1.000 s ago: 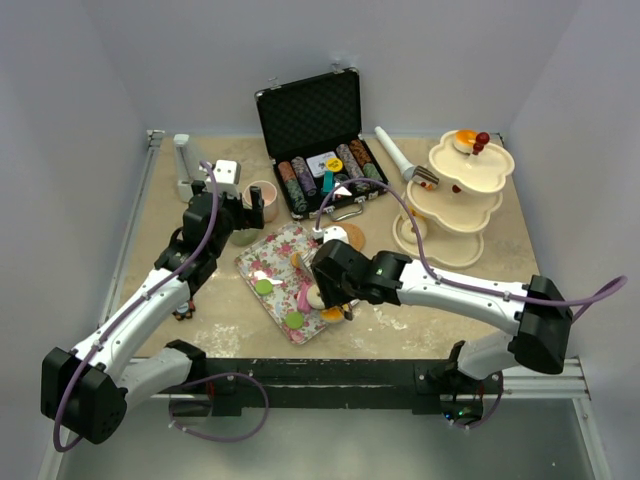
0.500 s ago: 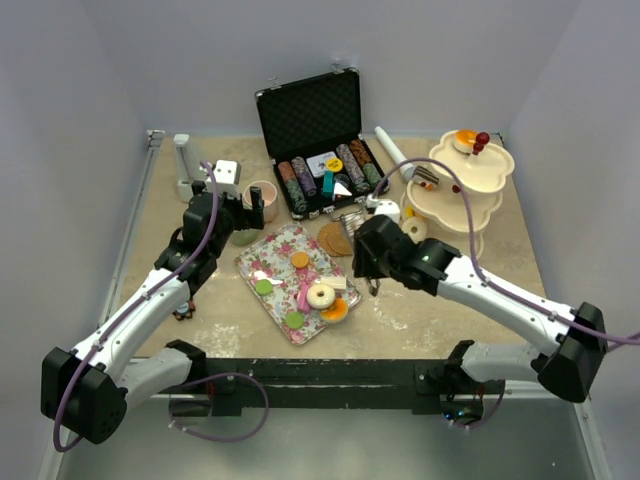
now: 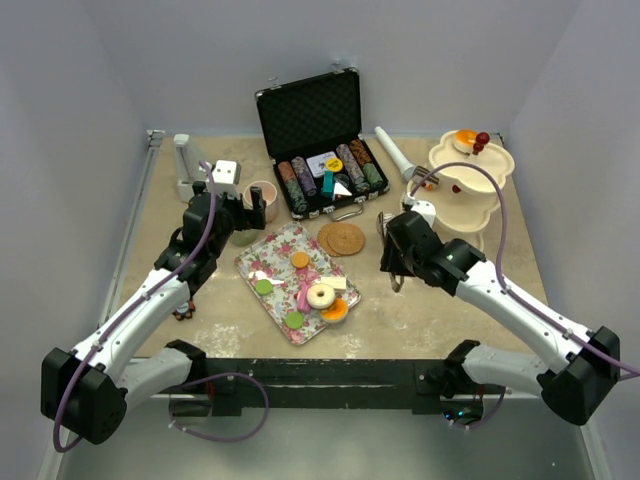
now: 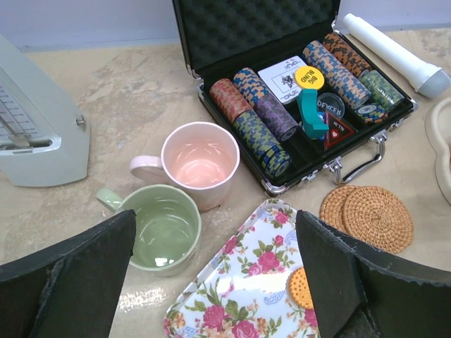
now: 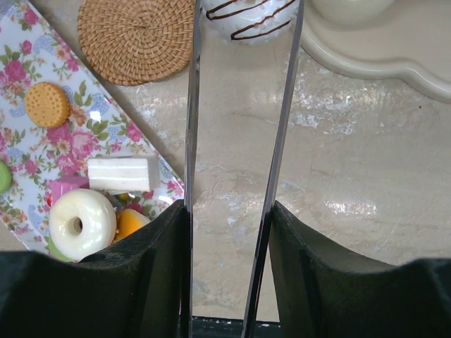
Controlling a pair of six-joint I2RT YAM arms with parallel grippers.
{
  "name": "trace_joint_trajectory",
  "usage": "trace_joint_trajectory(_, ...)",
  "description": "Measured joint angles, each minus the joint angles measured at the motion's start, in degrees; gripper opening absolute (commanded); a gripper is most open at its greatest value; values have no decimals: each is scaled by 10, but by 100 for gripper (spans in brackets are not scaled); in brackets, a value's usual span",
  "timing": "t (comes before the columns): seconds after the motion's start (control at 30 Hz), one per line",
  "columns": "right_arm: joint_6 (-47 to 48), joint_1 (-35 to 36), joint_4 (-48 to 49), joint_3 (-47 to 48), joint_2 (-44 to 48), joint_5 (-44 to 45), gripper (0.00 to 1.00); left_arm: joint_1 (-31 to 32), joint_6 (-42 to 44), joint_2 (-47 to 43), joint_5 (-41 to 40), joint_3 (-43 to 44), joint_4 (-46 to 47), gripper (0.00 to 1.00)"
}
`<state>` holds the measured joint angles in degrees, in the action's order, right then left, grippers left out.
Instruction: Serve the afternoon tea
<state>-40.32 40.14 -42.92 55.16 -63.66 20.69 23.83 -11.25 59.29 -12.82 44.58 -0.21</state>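
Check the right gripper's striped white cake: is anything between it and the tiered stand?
Nothing visible. The striped white cake, clamped in the right gripper's tongs, is beside the stand's bottom tier, only bare table between; the coaster lies on its other side.

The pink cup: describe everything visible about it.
The pink cup is a pale pink mug with a glossy, ceramic-looking surface and one loop handle pointing left in the left wrist view. It stands upright and empty on the table, beside the open chip case and just behind the green cup. Their rims look close, but whether they touch cannot be told. Nothing grips it.
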Motion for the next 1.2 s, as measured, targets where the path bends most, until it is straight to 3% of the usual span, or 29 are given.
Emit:
trace_joint_trajectory(0.57,-50,-59,-43,-38,65,32,47,0,-3,-17,7,0,0,100)
trace_joint_trajectory(1.2,-51,-109,-45,-38,40,43,47,2,-2,-42,4,0,0,100)
